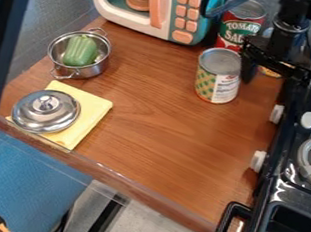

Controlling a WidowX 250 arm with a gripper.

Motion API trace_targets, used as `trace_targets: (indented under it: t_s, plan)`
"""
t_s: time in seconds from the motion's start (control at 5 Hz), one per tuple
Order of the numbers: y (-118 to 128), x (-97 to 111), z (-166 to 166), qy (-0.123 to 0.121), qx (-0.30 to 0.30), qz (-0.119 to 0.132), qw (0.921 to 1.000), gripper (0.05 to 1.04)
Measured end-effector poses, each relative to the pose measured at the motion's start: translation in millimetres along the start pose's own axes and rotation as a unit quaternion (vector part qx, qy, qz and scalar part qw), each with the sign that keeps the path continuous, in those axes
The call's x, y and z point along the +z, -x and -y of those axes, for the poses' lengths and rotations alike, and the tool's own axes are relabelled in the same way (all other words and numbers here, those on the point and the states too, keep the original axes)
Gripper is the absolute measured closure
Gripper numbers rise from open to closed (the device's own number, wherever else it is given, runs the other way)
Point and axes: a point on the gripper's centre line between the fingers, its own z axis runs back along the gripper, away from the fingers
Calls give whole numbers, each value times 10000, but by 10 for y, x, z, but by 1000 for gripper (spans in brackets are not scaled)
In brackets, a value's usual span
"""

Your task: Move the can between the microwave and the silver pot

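So the upright patterned can [218, 78] sits in the upper right of the frame, just left of the end effector [279, 70], which I honestly can't call open or closed from here but probably needs a short leftward move to line up.

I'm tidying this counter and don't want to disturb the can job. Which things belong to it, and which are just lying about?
Part of the job:
- yellow-and-green patterned can, probably the one meant
- toy microwave
- silver pot

Just lying about:
- green pepper in the pot
- silver lid
- yellow cloth under the lid
- red-labelled can
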Motion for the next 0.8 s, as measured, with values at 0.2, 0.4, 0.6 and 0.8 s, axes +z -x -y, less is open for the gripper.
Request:
trace_targets:
  t_s: [0.2, 0.4, 0.6, 0.8]
  plan:
    - [73, -86, -181, -34, 223, -142, 9996, 83]
    - [148, -146, -358, -100, 441, -264, 9986, 83]
    - [196, -67, -572, -172, 629, -221, 9976, 83]
    - [262, 9, -764, -212, 783, -197, 9965, 83]
